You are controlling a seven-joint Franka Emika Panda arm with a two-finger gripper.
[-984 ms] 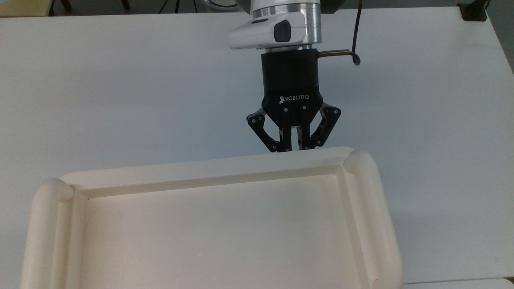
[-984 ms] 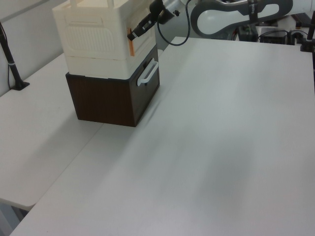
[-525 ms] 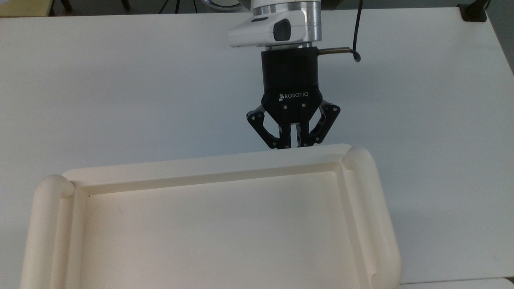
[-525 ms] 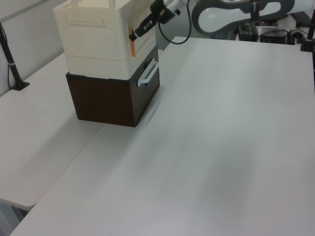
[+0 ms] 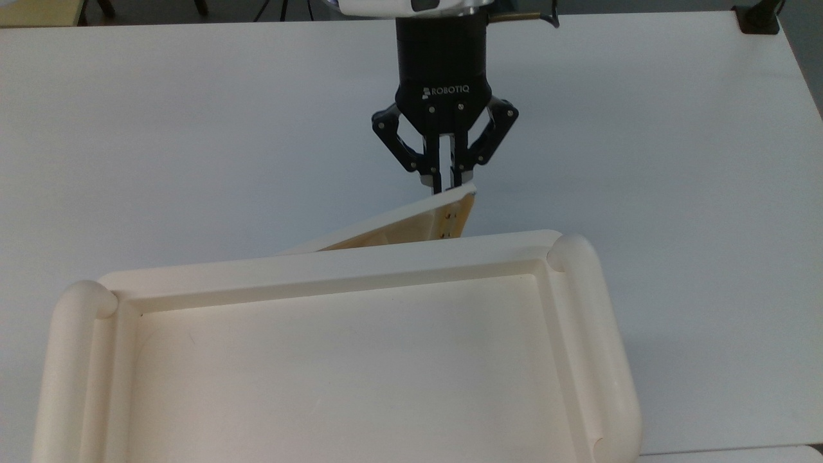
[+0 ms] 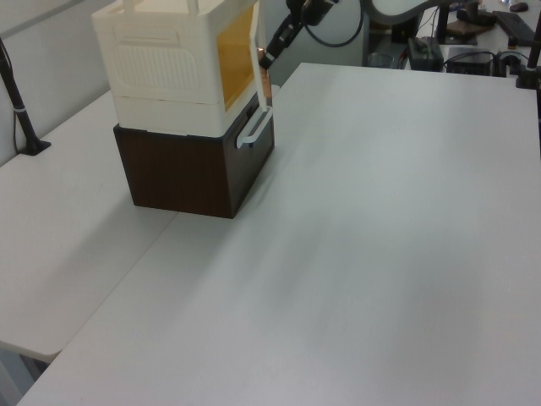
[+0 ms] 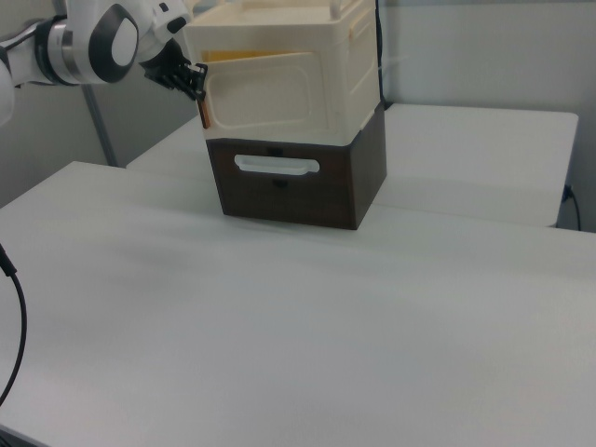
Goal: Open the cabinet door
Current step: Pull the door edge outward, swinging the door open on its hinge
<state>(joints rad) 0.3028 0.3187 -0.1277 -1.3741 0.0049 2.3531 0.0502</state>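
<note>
Cabinet door (image 5: 411, 226), partly swung out from the cream cabinet (image 7: 307, 88), lies at 12 o'clock of the recessed top (image 5: 334, 360) in the top view. Gripper (image 5: 446, 186), closed on its free edge, should probably follow the hinge arc, not pull straight.

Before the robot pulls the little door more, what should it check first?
1. Gripper pinching the free edge of the cabinet door: ok, fingers closed at its corner.
2. Door already swung out from the cream cabinet: ok, partly open, tan inner face showing.
3. White table free where the door will swing: ok.
4. Door passing above the white drawer handle on the brown base: ok.
5. Cabinet sitting squarely on the base: ok.
</note>
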